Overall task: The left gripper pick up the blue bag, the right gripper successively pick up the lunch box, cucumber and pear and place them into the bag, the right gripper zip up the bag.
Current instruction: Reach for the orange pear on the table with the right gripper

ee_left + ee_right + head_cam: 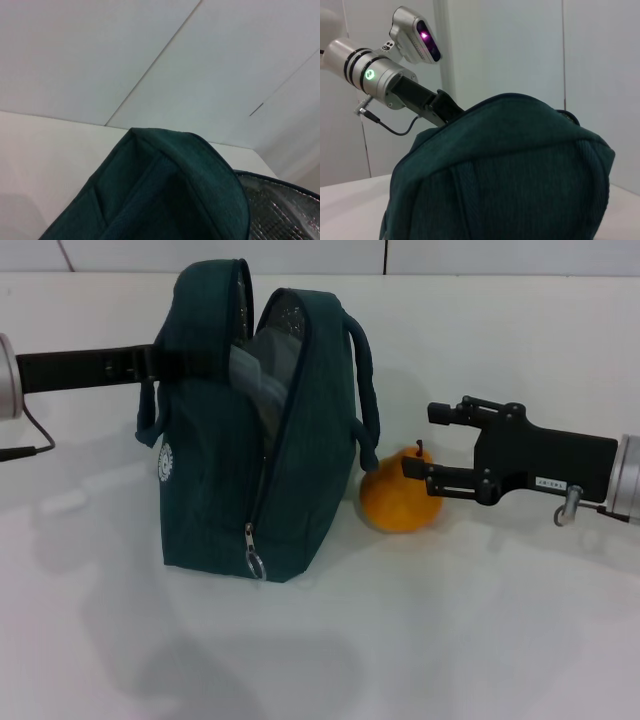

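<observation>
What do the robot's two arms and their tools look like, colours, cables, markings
Both arms end in silver cylindrical wrists carrying matte black tools. The right tool has slim black fingers, a small white label and a metal fitting beneath. The left tool has black wrist rings, a glowing green dot, a thin black cable, and a silver camera pod lit magenta.

pear right of bag

We saw a dark teal bag with a quilted silver lining, a silver zipper pull and 1 small white round emblem. The pear at its 3 o'clock was orange-yellow. The table was plain white.
</observation>
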Controlling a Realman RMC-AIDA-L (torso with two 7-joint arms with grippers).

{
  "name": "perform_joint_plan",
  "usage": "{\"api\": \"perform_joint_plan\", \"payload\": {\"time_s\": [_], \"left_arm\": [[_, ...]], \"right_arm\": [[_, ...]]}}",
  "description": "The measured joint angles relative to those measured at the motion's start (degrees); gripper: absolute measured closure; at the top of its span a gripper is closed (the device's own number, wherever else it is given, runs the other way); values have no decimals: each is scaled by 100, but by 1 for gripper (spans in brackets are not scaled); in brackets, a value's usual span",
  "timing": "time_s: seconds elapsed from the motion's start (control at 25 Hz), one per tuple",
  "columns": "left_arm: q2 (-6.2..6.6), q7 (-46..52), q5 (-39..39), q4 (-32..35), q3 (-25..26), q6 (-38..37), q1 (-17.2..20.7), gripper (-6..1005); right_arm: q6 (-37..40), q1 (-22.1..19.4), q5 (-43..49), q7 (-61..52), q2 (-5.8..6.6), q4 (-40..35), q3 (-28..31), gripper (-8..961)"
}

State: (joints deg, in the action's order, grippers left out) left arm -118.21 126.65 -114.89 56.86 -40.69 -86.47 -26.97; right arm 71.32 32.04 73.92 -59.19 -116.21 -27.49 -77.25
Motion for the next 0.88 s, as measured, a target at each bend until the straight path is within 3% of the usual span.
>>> {"api": "perform_joint_plan", "payload": {"time_s": [0.16, 0.6, 0.88], "left_arm": [[0, 0, 0, 0, 0, 37, -1, 954], [0, 0, 17, -9, 0, 65, -2, 954], [0, 0, 22, -9, 0, 65, -2, 954]], "right_arm": [[-31, 13, -4, 12, 0, 0, 0, 186], [-213, 74, -161, 119, 3, 10, -341, 534], [-259, 109, -221, 173, 3, -19, -452, 563]]}}
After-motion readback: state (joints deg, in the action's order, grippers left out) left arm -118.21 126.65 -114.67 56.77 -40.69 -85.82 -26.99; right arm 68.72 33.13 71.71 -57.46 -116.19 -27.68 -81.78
